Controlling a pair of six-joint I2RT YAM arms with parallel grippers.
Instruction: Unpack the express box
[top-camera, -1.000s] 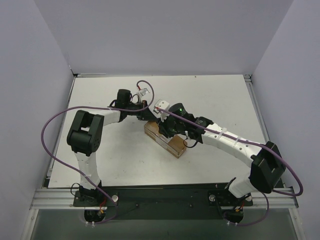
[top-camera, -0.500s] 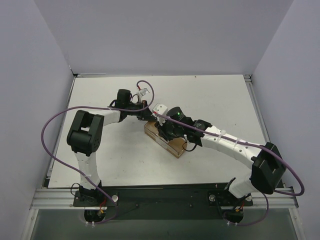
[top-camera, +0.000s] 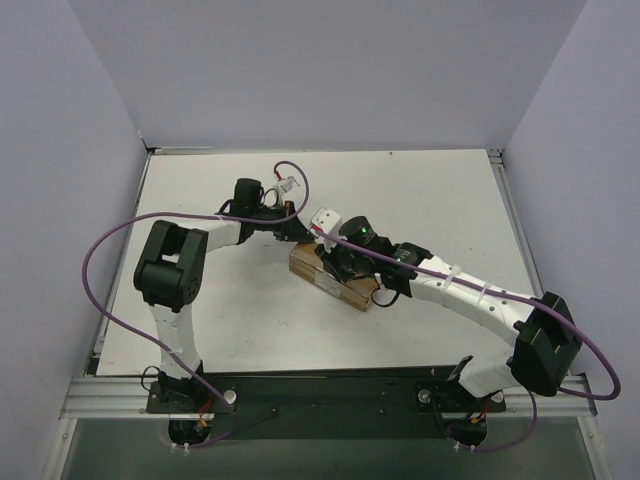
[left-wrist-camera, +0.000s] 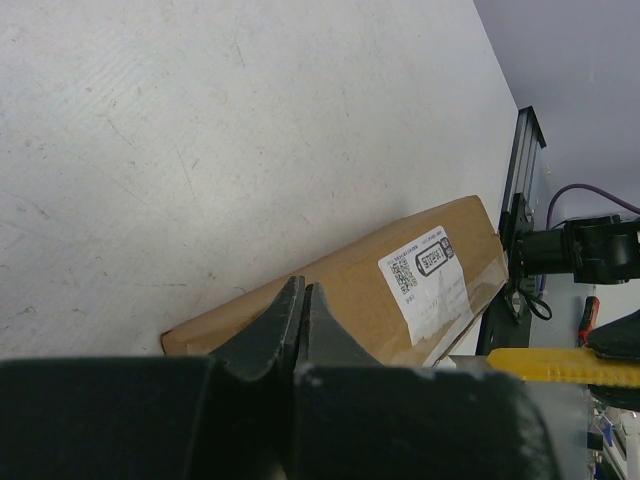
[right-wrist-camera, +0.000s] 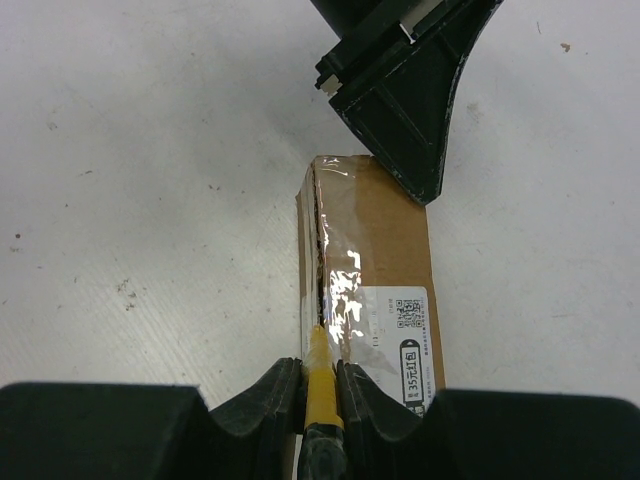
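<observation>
Right end effector (right-wrist-camera: 320, 385) is clamped narrow on a yellow utility knife (right-wrist-camera: 318, 365), whose tip sits in the dark slit along the left edge of the clear tape (right-wrist-camera: 345, 250) on top of the express box (right-wrist-camera: 385, 250). That box lies flat near the middle of the bench (top-camera: 430, 190), its long axis running far-left to near-right (white label (right-wrist-camera: 405, 335) facing up). Left end effector (left-wrist-camera: 298, 310) has its fingers pressed together on nothing, its tip at the box's far end; actual contact cannot be told.
</observation>
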